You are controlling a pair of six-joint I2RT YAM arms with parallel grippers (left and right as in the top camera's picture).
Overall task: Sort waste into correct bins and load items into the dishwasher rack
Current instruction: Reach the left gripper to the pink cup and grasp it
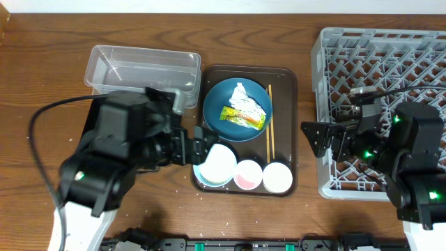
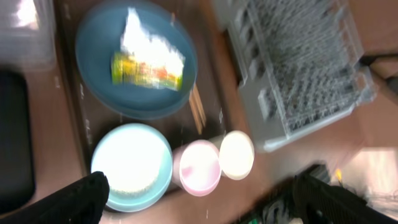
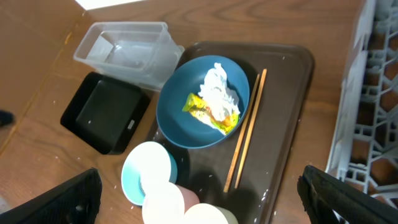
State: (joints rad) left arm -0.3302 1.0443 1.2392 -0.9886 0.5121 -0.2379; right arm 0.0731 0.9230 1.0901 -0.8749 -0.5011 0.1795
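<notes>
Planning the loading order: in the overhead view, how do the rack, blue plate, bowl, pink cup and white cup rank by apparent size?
1. dishwasher rack, partly cut off by the frame, yet clearly largest
2. blue plate
3. bowl
4. pink cup and white cup: these look about alike, so they are not ranked

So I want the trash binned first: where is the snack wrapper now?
Overhead view: the snack wrapper lies on the blue plate on the brown tray, against the crumpled tissue, with the chopsticks to its right.
</notes>
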